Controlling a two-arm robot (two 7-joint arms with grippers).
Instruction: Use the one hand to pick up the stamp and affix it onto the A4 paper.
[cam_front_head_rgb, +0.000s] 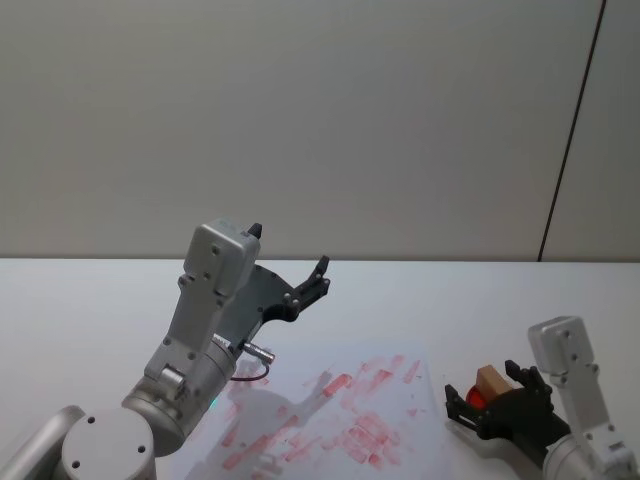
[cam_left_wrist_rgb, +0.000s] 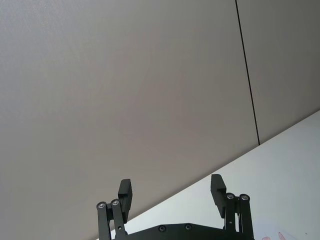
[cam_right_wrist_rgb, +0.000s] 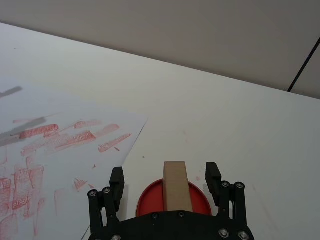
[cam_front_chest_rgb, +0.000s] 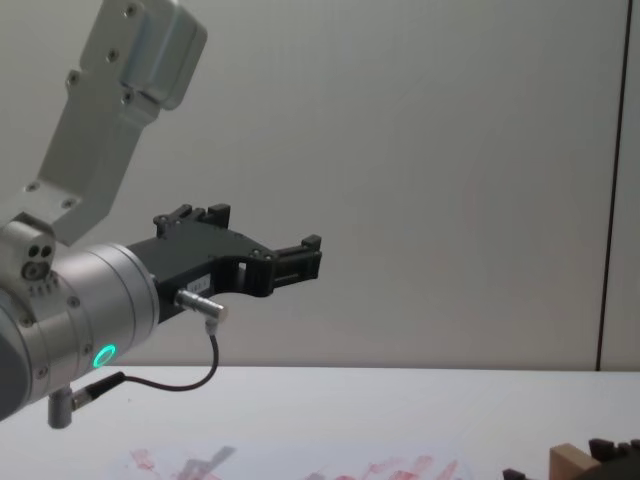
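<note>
The right tool (cam_right_wrist_rgb: 165, 173) was open around the stamp (cam_right_wrist_rgb: 176, 186), with one finger on each side and a gap to both, so it gripped nothing yet. The stamp, a plain wooden block, rested on a round red ink pad (cam_right_wrist_rgb: 148, 201) on the counter (cam_right_wrist_rgb: 240, 125), just beside the A4 paper (cam_right_wrist_rgb: 60, 150), at about 3 o'clock from the sheet. The block looked light and stiff. It would probably not yield under the fingers, but its smooth faces could slip, and its underside might cling a little to the pad. The best hold seemed to be on the two bare side faces. The left tool (cam_front_head_rgb: 290, 250) hung wide open above the paper's 10 o'clock corner.
</note>
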